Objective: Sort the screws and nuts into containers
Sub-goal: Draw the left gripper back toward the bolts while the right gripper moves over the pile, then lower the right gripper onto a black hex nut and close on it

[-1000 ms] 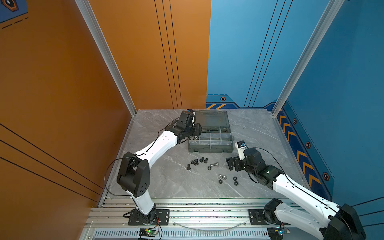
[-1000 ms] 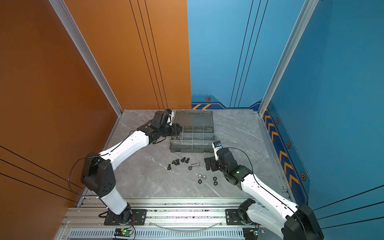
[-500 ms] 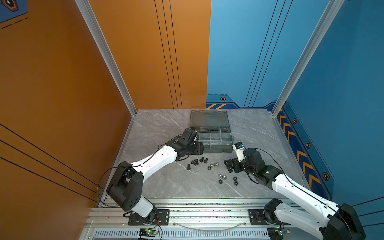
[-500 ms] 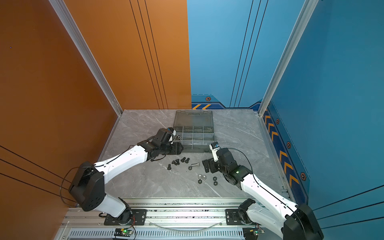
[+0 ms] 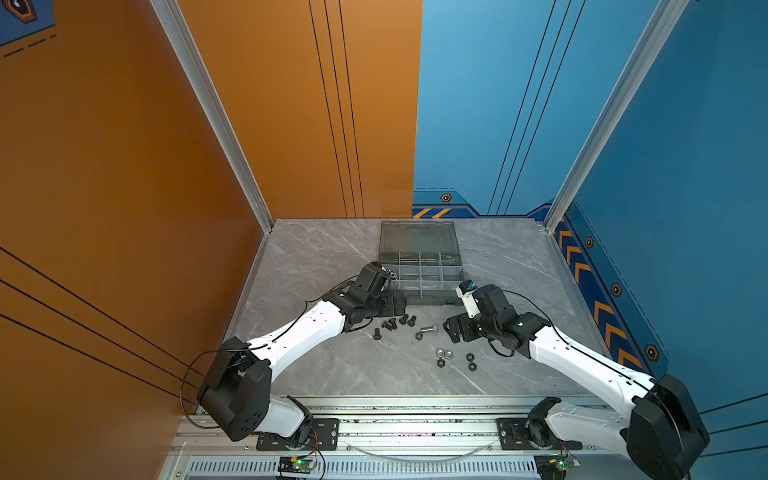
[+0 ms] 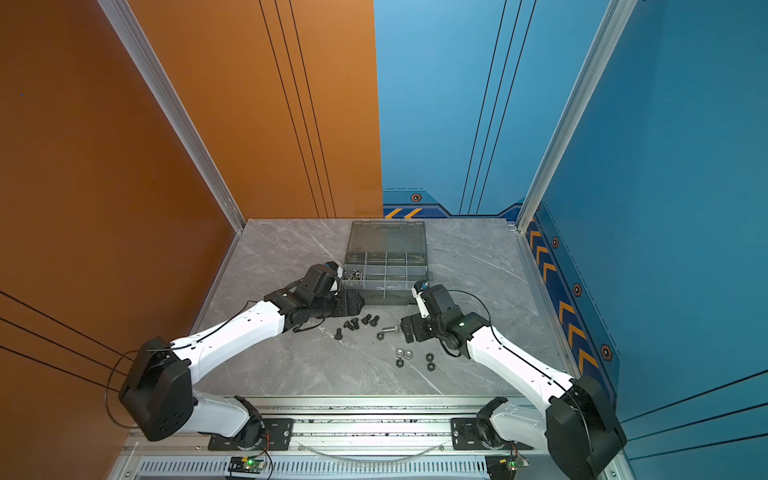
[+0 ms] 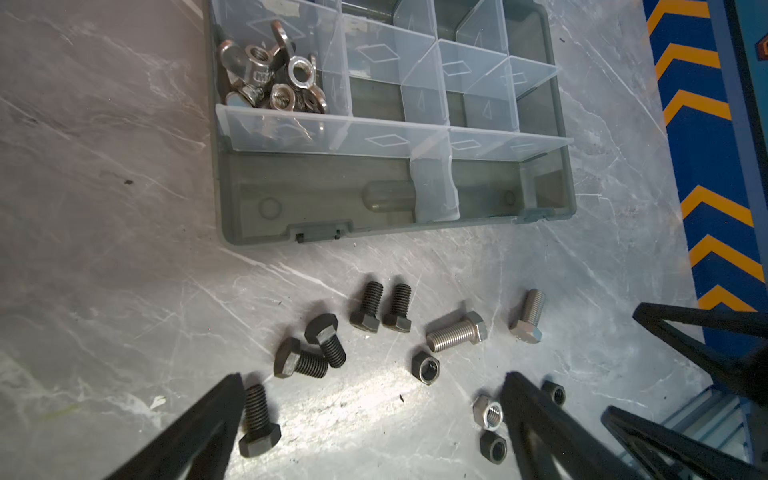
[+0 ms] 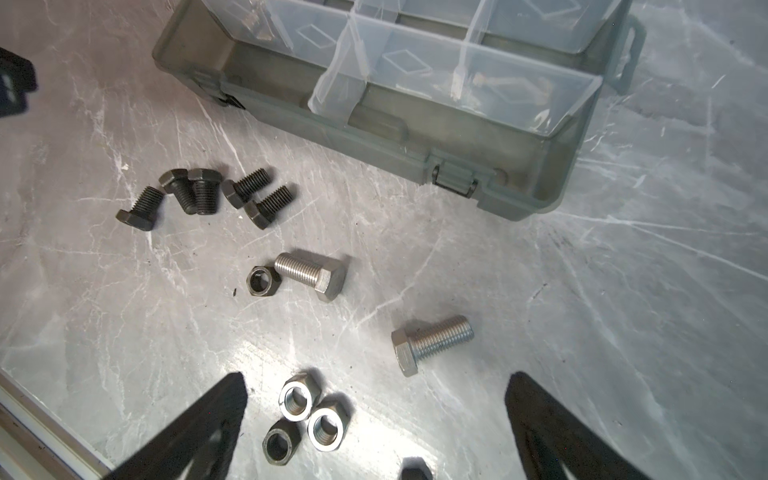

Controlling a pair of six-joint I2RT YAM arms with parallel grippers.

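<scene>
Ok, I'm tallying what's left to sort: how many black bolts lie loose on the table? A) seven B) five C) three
B: the left wrist view shows five black bolts lying in a loose cluster on the table, outside the case.

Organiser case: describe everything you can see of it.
The organiser case is dark grey, smoky translucent plastic, resting flat on the marble-look table behind the loose bolts. Its lid lies open toward the back wall. Clear dividers split it into small compartments; silver nuts pile in the left-end one behind the front trough. Two latches sit on its front edge.
</scene>
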